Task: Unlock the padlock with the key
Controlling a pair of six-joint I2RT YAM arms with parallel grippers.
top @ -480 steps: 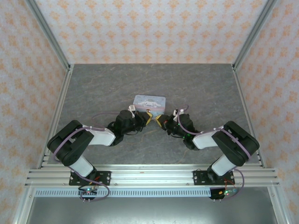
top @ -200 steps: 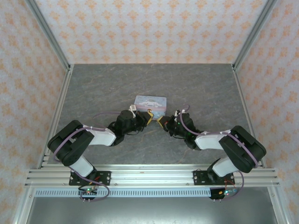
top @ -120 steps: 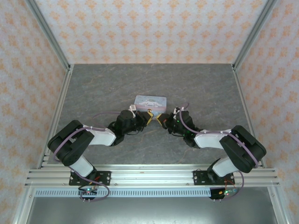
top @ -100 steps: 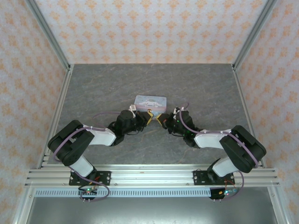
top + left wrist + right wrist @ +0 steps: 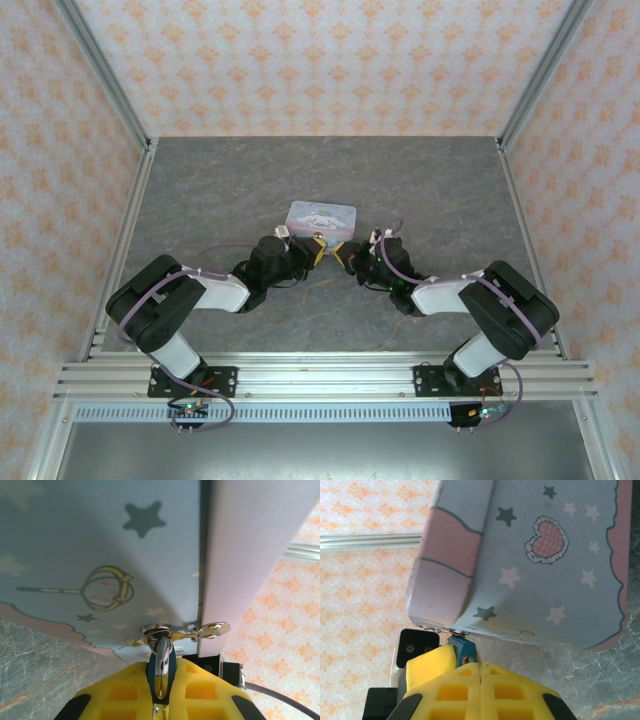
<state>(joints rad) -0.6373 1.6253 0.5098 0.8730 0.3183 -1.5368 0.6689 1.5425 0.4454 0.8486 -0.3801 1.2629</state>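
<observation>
L arm reaches in from the left over the grey table (image 5: 220,190) toward centre. L gripper (image 5: 317,252) sits at the near edge of the pale blue tin (image 5: 320,215). On the L wrist cam its yellow pads (image 5: 120,692) are clamped on the padlock (image 5: 161,669): blue body squeezed btwn them, silver shackle hooked thru the tin's hasp (image 5: 158,628). So the padlock hangs at the tin's near side, mid-table, btwn both grippers. R gripper (image 5: 346,258) comes in from the right, tip just beside the L one. Its pads (image 5: 510,690) are pressed fully together, just beside the padlock's blue body (image 5: 462,650). Can't tell whether the key is pinched btwn them
</observation>
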